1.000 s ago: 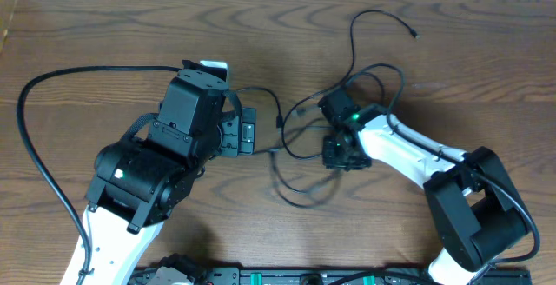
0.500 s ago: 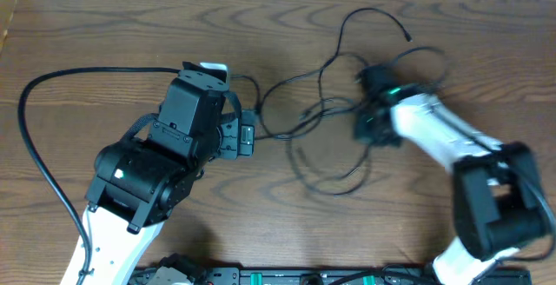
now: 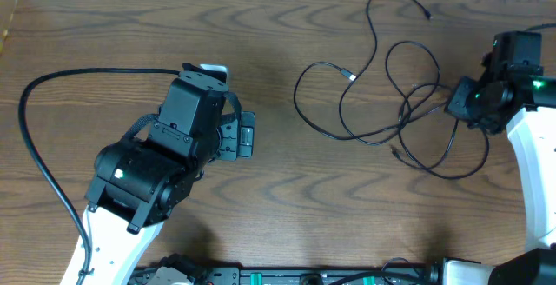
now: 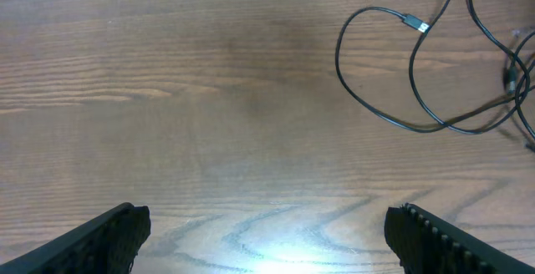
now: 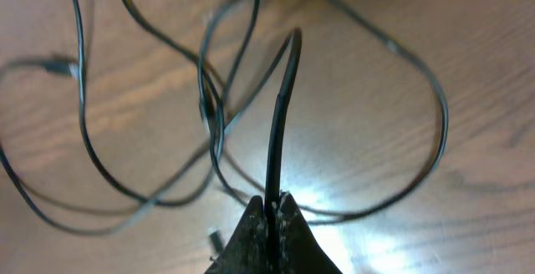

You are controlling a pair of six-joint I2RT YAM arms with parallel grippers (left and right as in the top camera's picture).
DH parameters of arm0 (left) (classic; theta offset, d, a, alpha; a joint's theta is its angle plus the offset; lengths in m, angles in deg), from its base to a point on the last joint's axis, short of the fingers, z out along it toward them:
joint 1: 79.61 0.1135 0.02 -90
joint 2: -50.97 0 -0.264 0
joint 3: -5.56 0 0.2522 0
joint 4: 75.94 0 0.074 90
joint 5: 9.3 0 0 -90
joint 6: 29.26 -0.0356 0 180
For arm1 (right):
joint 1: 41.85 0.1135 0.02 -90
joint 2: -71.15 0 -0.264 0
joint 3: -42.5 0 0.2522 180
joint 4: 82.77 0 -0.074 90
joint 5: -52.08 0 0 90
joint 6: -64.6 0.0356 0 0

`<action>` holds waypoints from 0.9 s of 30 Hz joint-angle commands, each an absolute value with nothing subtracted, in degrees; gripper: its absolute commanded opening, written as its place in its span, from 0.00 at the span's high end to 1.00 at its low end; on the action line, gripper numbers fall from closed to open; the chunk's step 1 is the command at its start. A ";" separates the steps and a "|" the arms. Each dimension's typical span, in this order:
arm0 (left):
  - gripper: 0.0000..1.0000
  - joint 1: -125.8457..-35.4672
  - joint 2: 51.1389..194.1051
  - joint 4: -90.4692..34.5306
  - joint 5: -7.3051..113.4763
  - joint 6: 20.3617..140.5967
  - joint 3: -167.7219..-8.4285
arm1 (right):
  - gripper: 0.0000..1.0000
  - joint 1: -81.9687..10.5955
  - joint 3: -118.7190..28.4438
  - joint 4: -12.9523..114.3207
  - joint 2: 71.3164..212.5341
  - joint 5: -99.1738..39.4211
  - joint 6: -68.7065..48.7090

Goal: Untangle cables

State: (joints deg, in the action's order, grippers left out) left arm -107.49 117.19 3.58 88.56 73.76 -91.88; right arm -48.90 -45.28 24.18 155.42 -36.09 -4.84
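The cables [image 3: 407, 109] lie in one loose black tangle on the right half of the tabletop [image 3: 287, 224]; read the scene from your left. At the far left a thick black arm lead [image 3: 23, 137] curves in a wide arc over the wood. Next comes the left claw [image 3: 247, 135], pointing right with its jaws spread wide. In the left wrist view its fingers [image 4: 109, 236] sit in the bottom corners with bare wood between them, well apart from the tangle. Moving right, you meet the tangle's widest loop, its rounded side toward the left claw, with a small plug end [image 3: 347, 76] lying inside it. Another strand climbs toward the far edge of the tabletop and finishes in a second plug end [image 3: 427, 15]. Past that, several strands cross one another in the middle of the heap, and a further loop sags toward you on the near side. At the right edge of the tangle the right claw [image 5: 269, 207] is pressed together, pinching one black strand. In the right wrist view that strand rises straight out from between the fingertips and bends over at its top, above the other loops on the wood.
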 commanded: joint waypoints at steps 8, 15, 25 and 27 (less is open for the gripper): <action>0.04 -107.60 117.21 3.73 88.60 72.80 -92.82 | 0.01 -43.65 -38.04 26.13 155.71 -12.77 -26.65; 0.04 -107.60 117.21 3.78 87.07 72.80 -92.80 | 0.01 -36.88 -37.08 33.78 156.17 -15.83 -28.51; 0.04 -107.60 117.21 5.09 87.12 69.47 -92.75 | 0.02 -33.97 -37.08 40.31 167.33 -40.97 -13.10; 0.04 -107.60 117.21 5.24 87.12 69.08 -92.75 | 0.02 -35.06 -37.08 42.43 169.21 -43.94 -10.87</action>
